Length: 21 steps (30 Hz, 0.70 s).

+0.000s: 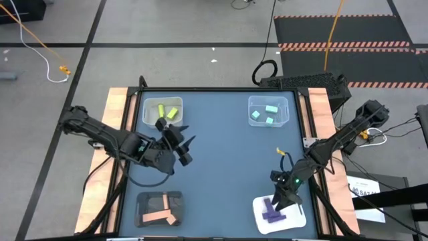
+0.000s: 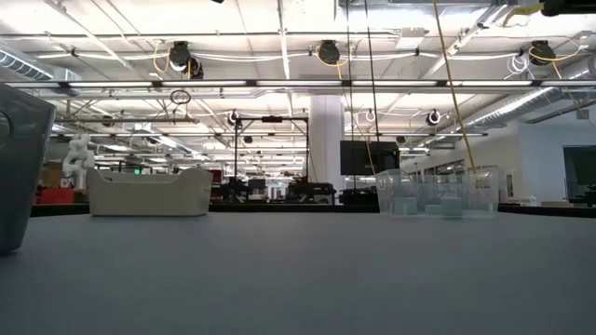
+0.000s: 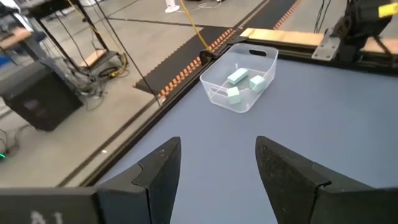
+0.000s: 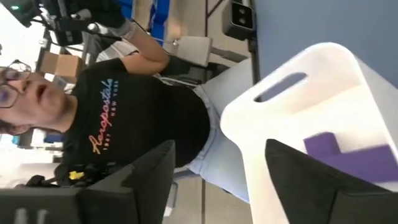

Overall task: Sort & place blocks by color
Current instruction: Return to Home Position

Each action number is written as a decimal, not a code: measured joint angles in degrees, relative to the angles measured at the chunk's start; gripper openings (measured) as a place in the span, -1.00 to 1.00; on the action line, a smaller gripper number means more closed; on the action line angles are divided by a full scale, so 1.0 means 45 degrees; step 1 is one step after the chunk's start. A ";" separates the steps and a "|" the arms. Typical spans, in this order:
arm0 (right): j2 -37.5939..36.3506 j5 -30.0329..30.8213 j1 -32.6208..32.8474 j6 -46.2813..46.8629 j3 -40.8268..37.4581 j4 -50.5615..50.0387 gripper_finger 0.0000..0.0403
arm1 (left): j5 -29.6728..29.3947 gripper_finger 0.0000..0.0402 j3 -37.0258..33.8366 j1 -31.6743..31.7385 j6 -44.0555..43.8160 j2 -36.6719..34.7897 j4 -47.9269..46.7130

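Note:
The blocks lie sorted in four trays. Yellow-green blocks (image 1: 167, 111) are in the white far-left tray (image 1: 148, 120), mint-teal blocks (image 1: 269, 112) in the clear far-right tray (image 1: 253, 102), salmon-orange blocks (image 1: 160, 215) in the black near-left tray (image 1: 140, 201), and purple blocks (image 1: 271, 214) in the white near-right tray (image 1: 294, 221). My left gripper (image 1: 186, 147) hovers open over the bare mat near the yellow-green tray, empty in its wrist view (image 3: 217, 149). My right gripper (image 1: 278, 201) is open above the purple tray's far edge, with a purple block (image 4: 348, 155) ahead of its fingers (image 4: 221, 149).
The blue-grey mat (image 1: 227, 154) lies bare between the four trays. Wooden strips (image 1: 117, 120) run along the table's left and right sides. Cables and a striped floor mat lie beyond the far edge. A person in a black T-shirt (image 4: 130, 124) stands past the table's near side.

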 joint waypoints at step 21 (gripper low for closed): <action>-0.1441 -0.2687 -0.6749 -0.5323 0.0000 0.0452 0.31 | 0.3552 0.04 -0.0001 0.0954 -0.0461 -0.3178 -0.3630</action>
